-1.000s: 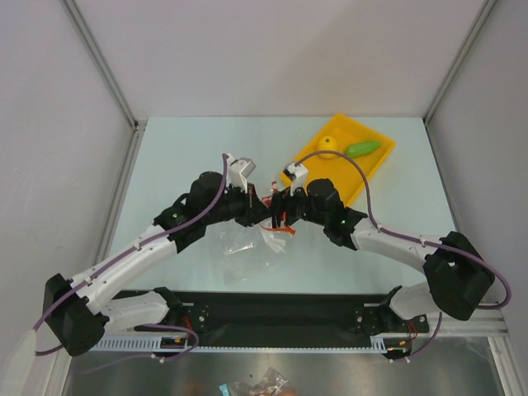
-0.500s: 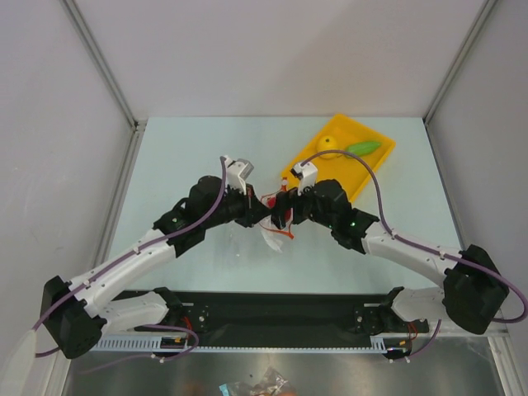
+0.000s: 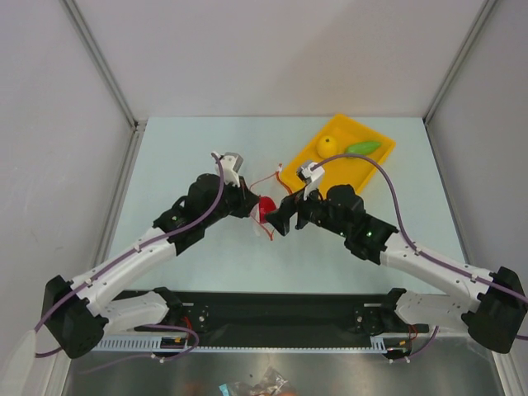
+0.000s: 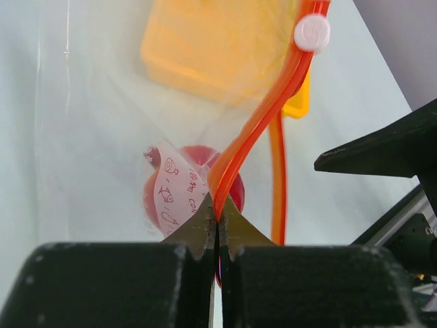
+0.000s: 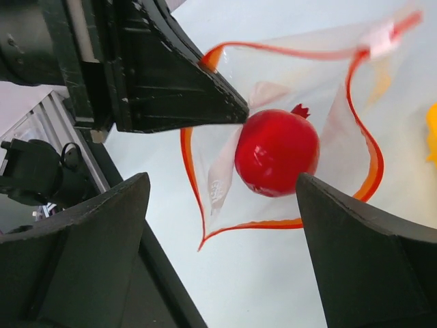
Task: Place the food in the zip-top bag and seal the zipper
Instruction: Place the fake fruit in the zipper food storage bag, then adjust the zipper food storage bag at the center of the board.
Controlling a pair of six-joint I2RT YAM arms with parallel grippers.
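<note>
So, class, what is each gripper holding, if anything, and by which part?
The left gripper pinches the zip-top bag by its zipper; the right gripper is open, holding nothing.

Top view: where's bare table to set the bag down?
Bare: far-left table beyond the left gripper; near strip by the black base plate; right side between yellow tray and right arm. Crowded: centre, where the bag and right gripper meet.
</note>
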